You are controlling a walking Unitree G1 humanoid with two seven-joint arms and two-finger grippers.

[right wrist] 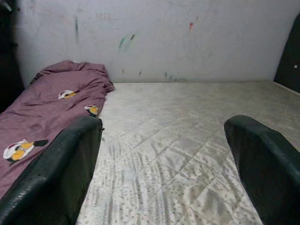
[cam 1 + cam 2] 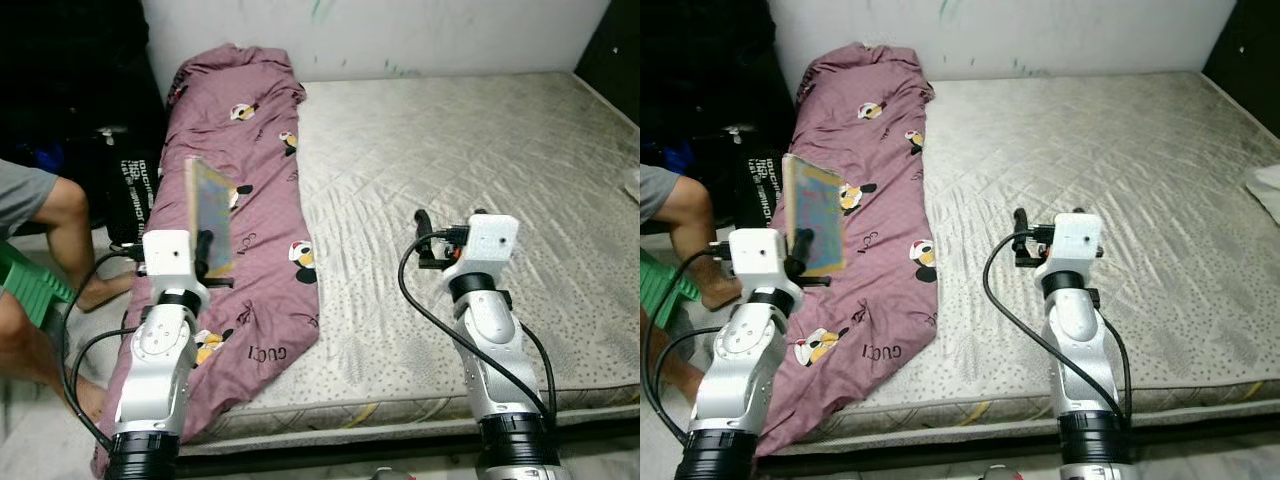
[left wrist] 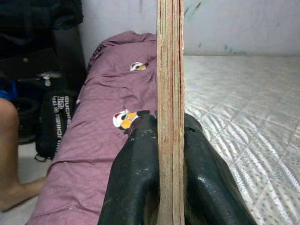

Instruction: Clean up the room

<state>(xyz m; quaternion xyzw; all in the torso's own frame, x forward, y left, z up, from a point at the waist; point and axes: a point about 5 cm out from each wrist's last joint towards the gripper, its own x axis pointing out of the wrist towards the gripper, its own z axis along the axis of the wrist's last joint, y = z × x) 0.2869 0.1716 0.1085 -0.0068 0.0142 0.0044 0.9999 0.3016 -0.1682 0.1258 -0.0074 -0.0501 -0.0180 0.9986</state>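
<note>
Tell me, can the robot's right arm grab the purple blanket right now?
Probably not without moving: the open right gripper hovers over bare mattress, and the purple blanket lies well off toward the robot's left.

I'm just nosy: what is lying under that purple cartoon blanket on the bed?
Where the purple blanket ends, the grey quilted mattress shows, so it lies on that. Its long bulge hints at something inside, but that is covered. Above it, the left gripper holds a book.
</note>
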